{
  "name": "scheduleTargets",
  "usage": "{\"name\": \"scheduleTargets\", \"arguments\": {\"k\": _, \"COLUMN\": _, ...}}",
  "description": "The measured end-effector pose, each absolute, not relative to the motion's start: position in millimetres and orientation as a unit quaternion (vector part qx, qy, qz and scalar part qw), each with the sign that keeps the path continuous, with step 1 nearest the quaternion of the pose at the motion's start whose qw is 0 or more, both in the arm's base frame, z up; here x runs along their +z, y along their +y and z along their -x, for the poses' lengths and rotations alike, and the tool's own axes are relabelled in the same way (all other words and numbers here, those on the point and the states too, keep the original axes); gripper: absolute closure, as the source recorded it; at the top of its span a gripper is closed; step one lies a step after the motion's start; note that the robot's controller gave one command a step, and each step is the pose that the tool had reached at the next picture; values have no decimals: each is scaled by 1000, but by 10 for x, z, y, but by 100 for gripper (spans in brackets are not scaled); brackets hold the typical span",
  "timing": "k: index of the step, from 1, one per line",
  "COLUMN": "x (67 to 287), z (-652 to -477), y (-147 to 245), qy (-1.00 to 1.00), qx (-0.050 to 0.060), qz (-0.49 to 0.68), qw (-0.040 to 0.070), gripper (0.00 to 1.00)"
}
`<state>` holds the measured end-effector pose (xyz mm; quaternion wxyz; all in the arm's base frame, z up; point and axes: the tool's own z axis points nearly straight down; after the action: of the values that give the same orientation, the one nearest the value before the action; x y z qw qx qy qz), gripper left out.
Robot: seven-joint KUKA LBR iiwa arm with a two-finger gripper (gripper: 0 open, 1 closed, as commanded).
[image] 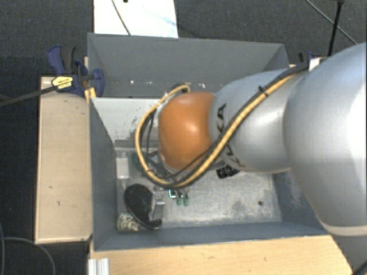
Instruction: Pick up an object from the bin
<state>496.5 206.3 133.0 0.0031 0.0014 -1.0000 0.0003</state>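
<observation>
My gripper (pixel 174 191) reaches down in the left half of the bin, mostly hidden under the arm's orange cover. Just left of it, near the front wall, lies a black oval object (pixel 139 204) with a grey metal piece (pixel 157 206) against its right side. Small green bits (pixel 181 199) show right below the gripper. A speckled, crumbly lump (pixel 127 223) sits in the front left corner. I see nothing held.
A pale clear rectangular piece (pixel 122 166) lies along the bin's left wall. A small black thing (pixel 226 171) peeks out under the arm at mid-bin. The arm covers the bin's right and back parts; bare floor shows at front right.
</observation>
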Motion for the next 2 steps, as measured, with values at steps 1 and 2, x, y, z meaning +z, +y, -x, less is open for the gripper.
{"name": "scheduleTargets", "arguments": {"k": 1, "x": 819, "z": -4918, "y": 2063, "qy": -955, "qx": -2, "qz": -295, "qw": -23, "gripper": 0}}
{"name": "scheduleTargets", "arguments": {"k": 2, "x": 825, "z": -4918, "y": 2061, "qy": -956, "qx": -2, "qz": -291, "qw": -22, "gripper": 100}}
